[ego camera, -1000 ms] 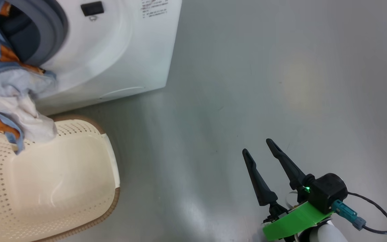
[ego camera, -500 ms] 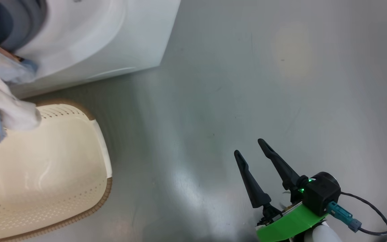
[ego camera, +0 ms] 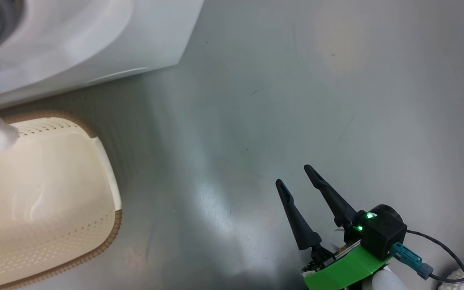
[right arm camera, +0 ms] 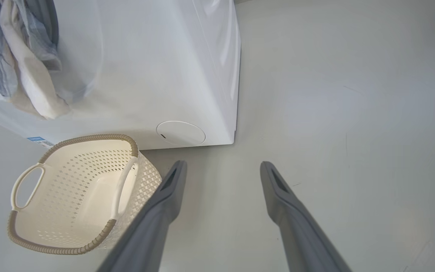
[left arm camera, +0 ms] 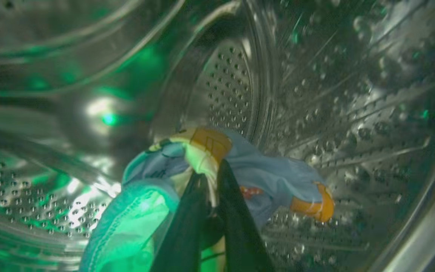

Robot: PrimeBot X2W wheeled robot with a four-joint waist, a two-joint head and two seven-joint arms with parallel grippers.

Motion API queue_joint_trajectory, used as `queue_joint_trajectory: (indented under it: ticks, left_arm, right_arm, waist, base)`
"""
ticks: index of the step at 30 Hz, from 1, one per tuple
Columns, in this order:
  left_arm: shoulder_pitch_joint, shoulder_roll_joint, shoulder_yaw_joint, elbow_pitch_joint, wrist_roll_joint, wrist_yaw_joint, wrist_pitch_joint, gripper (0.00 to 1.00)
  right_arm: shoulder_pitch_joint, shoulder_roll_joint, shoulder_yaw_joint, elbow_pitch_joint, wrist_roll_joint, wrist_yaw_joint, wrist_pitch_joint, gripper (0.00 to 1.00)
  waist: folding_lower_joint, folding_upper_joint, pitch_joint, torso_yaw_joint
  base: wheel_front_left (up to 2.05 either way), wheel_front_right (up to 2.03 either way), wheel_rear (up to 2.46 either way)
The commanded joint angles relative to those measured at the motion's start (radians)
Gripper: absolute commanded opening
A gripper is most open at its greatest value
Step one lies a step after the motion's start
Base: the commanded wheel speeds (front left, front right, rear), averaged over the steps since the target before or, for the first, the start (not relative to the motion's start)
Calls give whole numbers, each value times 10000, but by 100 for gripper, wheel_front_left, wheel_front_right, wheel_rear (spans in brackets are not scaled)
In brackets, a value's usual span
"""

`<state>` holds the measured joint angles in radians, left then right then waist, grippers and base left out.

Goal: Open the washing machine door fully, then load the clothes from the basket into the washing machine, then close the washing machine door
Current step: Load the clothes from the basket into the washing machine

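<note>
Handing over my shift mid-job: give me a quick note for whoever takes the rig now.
Left gripper: shut on the clothes, inside the drum of the washing machine.
Right gripper: open, above the floor.
Basket: empty, on the floor before the machine.
Done: clothes out of the basket, one end in the drum.
Left: fabric hangs out over the opening's lip; push it in, release, withdraw, close the door.

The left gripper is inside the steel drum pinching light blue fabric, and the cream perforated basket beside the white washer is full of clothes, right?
No: the cream perforated plastic basket is empty, as the right wrist view shows. The left gripper does pinch light blue fabric inside the perforated steel drum, and the basket does sit beside the white washing machine.
</note>
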<state>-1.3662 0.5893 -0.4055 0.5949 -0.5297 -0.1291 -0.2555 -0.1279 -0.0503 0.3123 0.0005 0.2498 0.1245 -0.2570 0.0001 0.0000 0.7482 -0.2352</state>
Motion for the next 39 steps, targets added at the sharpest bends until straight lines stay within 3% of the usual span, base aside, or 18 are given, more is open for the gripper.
queue_joint_trajectory:
  ticks: [1,8,9,10,18,39]
  left_arm:
    - [18,564,598,-748,351,-15,-58,0]
    - [960,272,1203,-602,622,-15,-61,0]
    - [1005,231,1192,-491,584,-15,-61,43]
    - [1033,208,1176,-386,563,-15,-61,100]
    - [1122,-77,1086,238,184,-15,-62,100]
    - [3126,-1140,1508,-61,132,-15,-62,100]
  right_arm:
    - [120,1,268,-210,111,62,-48,100]
    - [78,1,237,-96,136,62,-48,100]
    - [73,1,218,-79,132,62,-48,100]
    - [61,1,198,-67,126,62,-48,100]
    - [-75,1,50,28,60,62,-48,100]
    - [-439,1,-429,637,-29,62,-48,100]
  waist:
    - [-1,0,42,-61]
    - [-1,0,-129,22]
    - [-1,0,-156,46]
    - [-1,0,-173,71]
    - [-1,0,-415,320]
    - [-1,0,-1967,1153]
  base:
    - [0,0,0]
    - [0,0,0]
    - [0,0,0]
    - [0,0,0]
    - [0,0,0]
    - [0,0,0]
